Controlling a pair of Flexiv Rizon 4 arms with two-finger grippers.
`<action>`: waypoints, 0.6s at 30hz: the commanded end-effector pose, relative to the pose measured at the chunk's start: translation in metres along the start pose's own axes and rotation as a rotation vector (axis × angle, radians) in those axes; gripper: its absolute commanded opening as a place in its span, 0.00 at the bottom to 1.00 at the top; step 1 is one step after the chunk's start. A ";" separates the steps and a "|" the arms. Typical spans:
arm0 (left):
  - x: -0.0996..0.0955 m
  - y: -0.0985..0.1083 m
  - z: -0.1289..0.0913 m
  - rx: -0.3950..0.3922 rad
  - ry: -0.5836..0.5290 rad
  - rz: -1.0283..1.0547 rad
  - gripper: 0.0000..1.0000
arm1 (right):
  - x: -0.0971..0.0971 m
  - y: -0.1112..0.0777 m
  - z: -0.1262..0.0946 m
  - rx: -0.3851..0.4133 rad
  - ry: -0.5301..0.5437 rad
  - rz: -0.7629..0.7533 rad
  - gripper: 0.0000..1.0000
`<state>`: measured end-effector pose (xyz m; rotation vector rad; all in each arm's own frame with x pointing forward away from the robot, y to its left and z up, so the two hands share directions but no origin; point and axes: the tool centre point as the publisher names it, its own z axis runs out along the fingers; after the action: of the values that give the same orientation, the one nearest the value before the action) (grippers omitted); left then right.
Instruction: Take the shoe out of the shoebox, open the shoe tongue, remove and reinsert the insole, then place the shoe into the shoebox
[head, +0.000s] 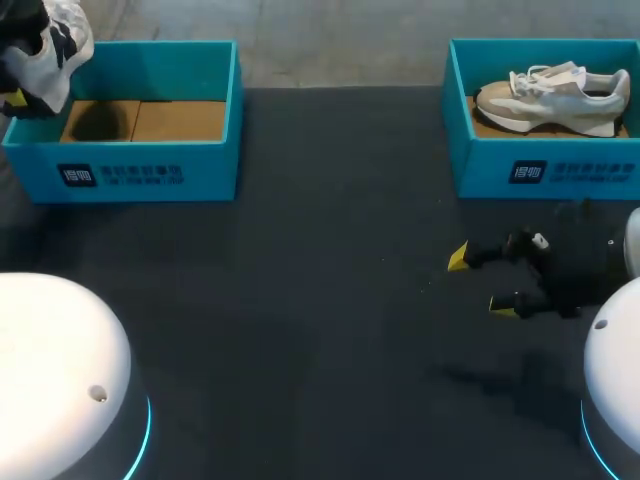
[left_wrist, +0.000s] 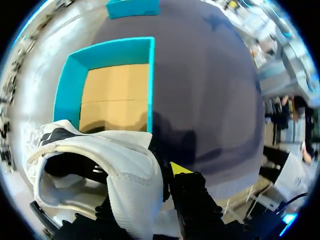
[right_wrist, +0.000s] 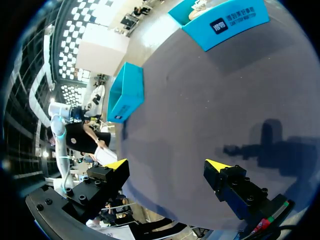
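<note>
L gripper (left_wrist: 152, 175) clamped on side wall of shoe (left_wrist: 100, 160), one yellow tip showing beside it, other hidden. Shoe hangs above left end of L box (left_wrist: 150, 85), opening facing wrist cam, long axis across the fingers; toe end unclear. R gripper (head: 480, 283) open, fingers wide apart, over bare table (head: 320, 330). R box (head: 545, 170) near it, w/ 2nd shoe (head: 555, 95) lengthwise inside, toe toward L box.
</note>
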<state>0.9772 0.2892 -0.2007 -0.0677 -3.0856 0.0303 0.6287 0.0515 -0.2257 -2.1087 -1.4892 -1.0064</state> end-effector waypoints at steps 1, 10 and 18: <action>-0.009 0.012 -0.007 -0.150 -0.003 0.521 0.00 | 0.000 -0.003 -0.003 -0.003 -0.001 0.000 1.00; -0.013 0.028 -0.012 -0.243 -0.008 0.910 0.00 | 0.000 -0.003 -0.003 -0.003 -0.001 0.000 1.00; -0.016 0.036 -0.014 -0.210 -0.002 1.217 0.00 | 0.000 -0.003 -0.003 -0.003 -0.001 0.000 1.00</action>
<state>0.9998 0.3212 -0.1916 -0.9816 -2.9248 -0.1737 0.6287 0.0515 -0.2257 -2.1087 -1.4893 -1.0064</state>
